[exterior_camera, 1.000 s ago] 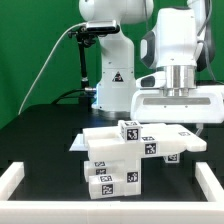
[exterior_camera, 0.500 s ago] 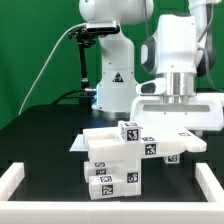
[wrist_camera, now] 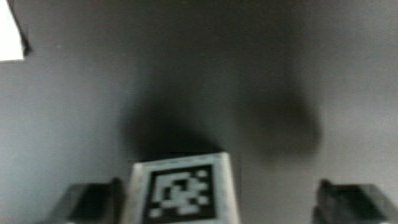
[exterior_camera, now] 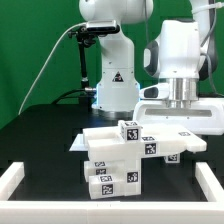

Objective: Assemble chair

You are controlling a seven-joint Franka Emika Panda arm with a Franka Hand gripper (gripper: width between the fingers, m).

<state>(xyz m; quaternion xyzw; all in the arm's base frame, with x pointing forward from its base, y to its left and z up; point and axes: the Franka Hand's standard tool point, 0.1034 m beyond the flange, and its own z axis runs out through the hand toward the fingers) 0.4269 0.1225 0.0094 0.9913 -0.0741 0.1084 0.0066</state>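
The chair pieces are white blocks with black-and-white tags. They are stacked in a cluster at the table's middle, and a flat slab reaches toward the exterior view's right. My gripper hangs just behind that slab, with its fingertips hidden by the slab. In the wrist view a white tagged piece stands between the two dark fingers. It sits close to one finger, with a wide gap to the other. The gripper is open around it and grips nothing.
A low white border rail frames the black table. The robot's white base and a cable stand at the back before a green backdrop. A white patch shows at one corner of the wrist view.
The arm has sunk a little lower behind the slab. The chair pieces have not moved.
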